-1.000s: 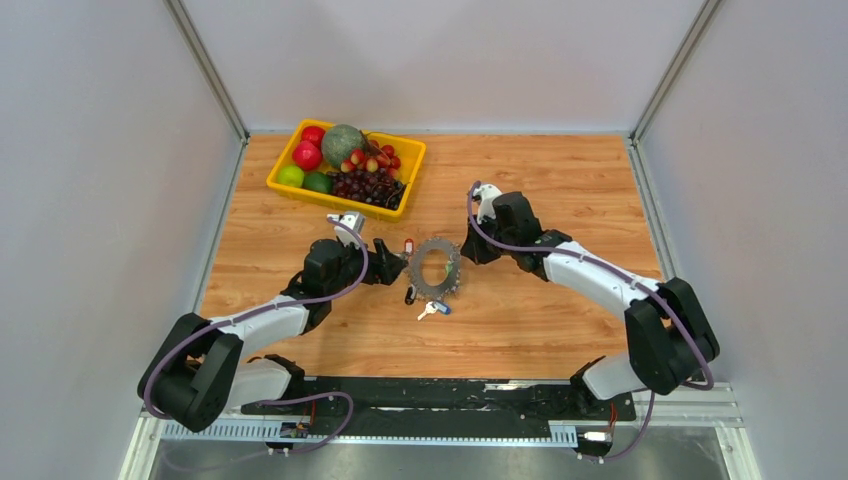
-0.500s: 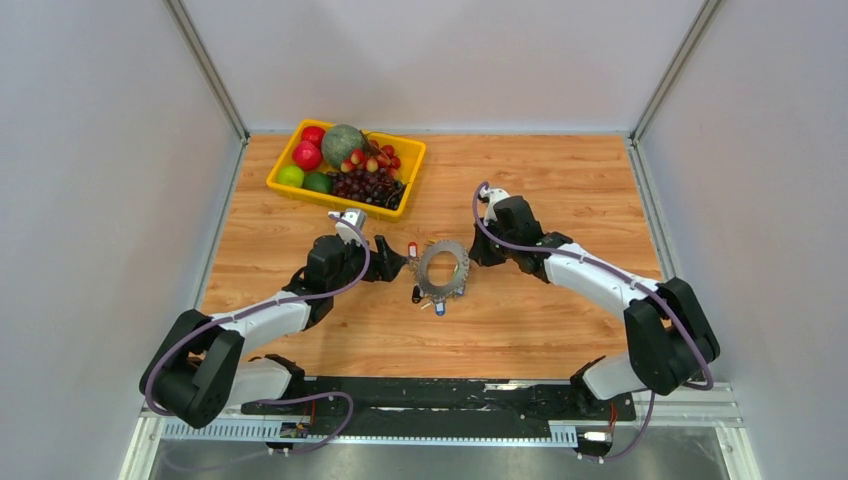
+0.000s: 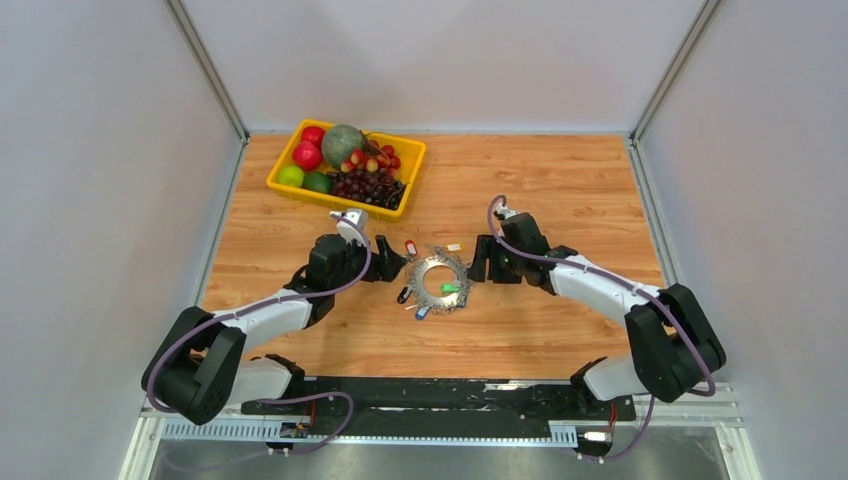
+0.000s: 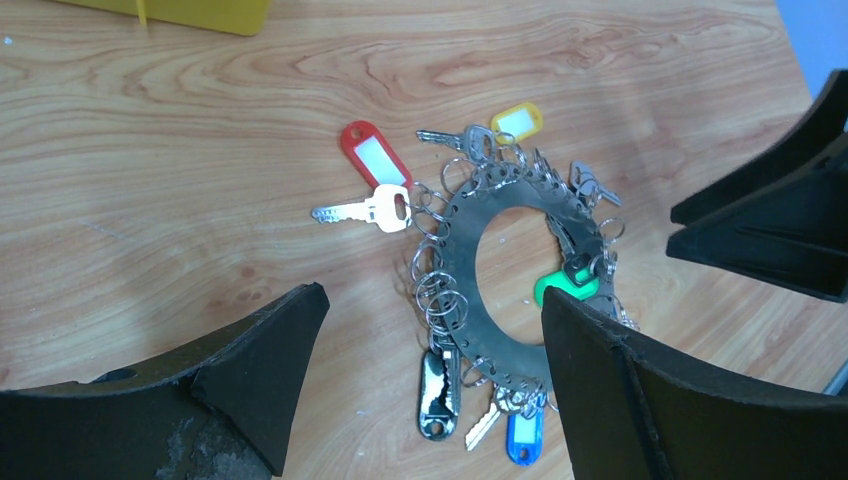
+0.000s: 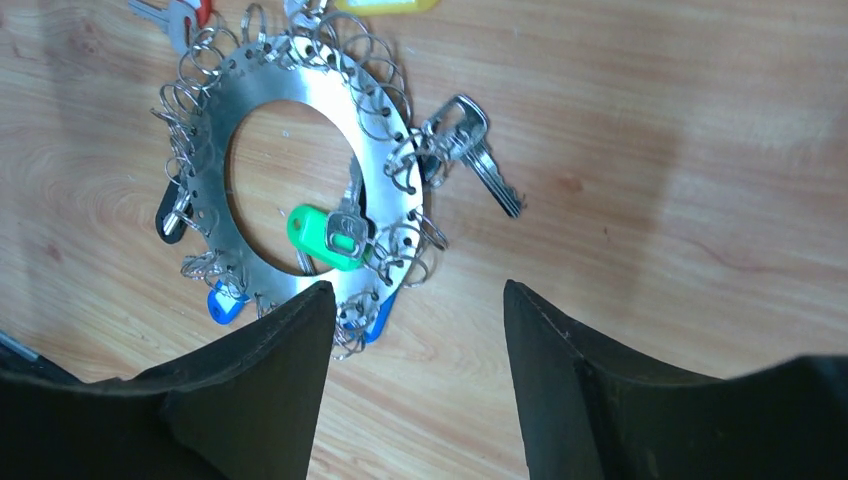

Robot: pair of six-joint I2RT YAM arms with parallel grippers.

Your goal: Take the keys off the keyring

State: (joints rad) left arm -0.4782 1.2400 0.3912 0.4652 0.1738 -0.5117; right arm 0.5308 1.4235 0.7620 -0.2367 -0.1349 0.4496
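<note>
Top external view: your keyring (image 3: 421,283) lies flat on the wooden table (image 3: 570,190), between your two claws. Your left claw (image 3: 393,262) is just beside the ring's left edge. Your right claw (image 3: 481,262) is just beside its right edge. Neither claw touches the ring.

Look through the left wrist camera. Your left claw is spread wide and holds nothing. The ring sits between its two black fingers (image 4: 270,370), a little farther out.

Look through the right wrist camera. Your right claw is spread wide too, and it is empty. The ring's near edge lies just past the left fingertip.

The keys (image 4: 360,210) are fanned out all around the ring on little wire loops. You can see a red tag (image 4: 368,152), a yellow one (image 4: 517,121), a black one (image 4: 437,392) and a blue one (image 4: 523,437). A green one (image 5: 322,236) lies across the ring and pokes into its hole.

The yellow fruit tray (image 3: 283,183) sits well apart at the far left.
</note>
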